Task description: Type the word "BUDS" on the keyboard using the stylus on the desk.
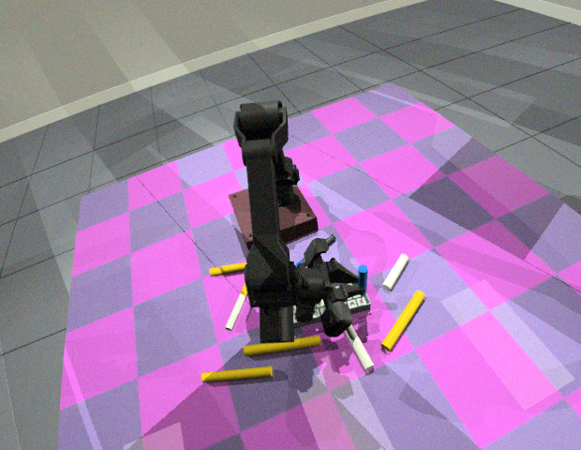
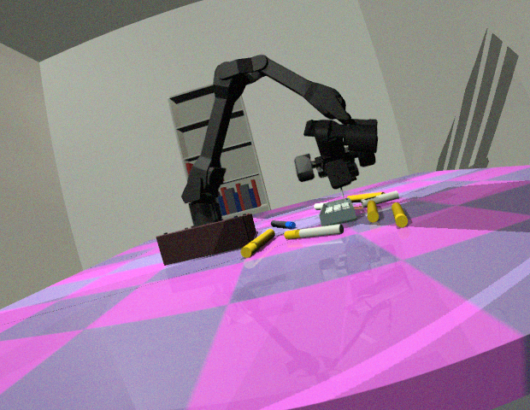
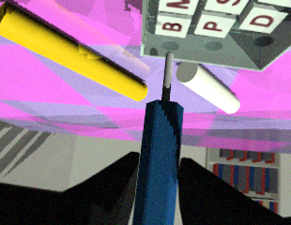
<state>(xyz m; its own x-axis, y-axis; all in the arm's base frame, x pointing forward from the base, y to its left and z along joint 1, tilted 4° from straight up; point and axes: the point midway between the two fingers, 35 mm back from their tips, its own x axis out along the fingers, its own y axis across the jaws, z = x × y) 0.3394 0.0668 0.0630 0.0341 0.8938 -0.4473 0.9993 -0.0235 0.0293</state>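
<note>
My gripper [image 3: 159,164] is shut on the blue stylus [image 3: 160,136] [image 1: 362,277], whose thin grey tip points away from the fingers. The grey-green keyboard [image 3: 236,47] [image 2: 338,216] is partly hidden by the arm in the top view. In the wrist view its B key [image 3: 172,26] is just beyond the stylus tip, with the D key [image 3: 259,20] further right and an S key partly cut off at the top edge. In the exterior view the tip [image 2: 342,192] is above the keyboard. I cannot tell the U key.
A yellow tube [image 1: 403,321] [image 3: 70,52] and a white tube [image 1: 395,272] lie right of the keyboard. Another white tube [image 1: 361,351] and two yellow tubes, one nearer [image 1: 281,345] and one farther [image 1: 237,373], lie on its front side. A dark marker with a blue end [image 2: 283,224] lies near the robot base.
</note>
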